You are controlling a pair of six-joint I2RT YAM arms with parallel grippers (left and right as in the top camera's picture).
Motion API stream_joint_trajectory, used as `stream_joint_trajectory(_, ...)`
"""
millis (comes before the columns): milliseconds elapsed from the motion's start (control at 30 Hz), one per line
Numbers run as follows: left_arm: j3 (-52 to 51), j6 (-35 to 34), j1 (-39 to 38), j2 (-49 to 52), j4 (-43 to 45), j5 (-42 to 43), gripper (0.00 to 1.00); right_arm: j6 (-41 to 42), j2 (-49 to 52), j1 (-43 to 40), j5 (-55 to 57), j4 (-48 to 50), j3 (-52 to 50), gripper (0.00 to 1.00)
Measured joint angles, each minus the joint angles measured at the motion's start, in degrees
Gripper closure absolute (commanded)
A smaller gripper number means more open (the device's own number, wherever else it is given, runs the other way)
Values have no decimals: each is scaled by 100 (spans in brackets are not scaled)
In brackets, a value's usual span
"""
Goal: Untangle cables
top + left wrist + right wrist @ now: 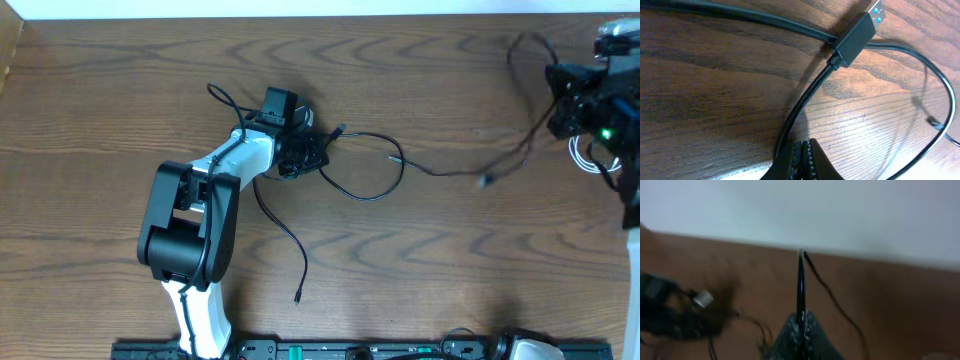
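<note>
Left gripper [803,150] pinches blk cable [801,102], tips cropped; right gripper's [801,330] cord [800,285] blurred.

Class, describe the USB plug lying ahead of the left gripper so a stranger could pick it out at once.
On the wooden table, find the shut left gripper. Follow the thin black cable that curves away from beside it to the black USB plug at its end. Its metal tip with a blue insert sets it apart from the plain cords around it.
</note>
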Motion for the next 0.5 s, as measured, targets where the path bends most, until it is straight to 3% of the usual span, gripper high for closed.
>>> stream_joint_trajectory(200,7,122,-26,-68,-133,-343,92,22,691,0,1185,-323,0,99)
stream_joint_trajectory(500,35,-9,-31,-90,-155,-575,92,114,1198,0,1408,-304,0,99)
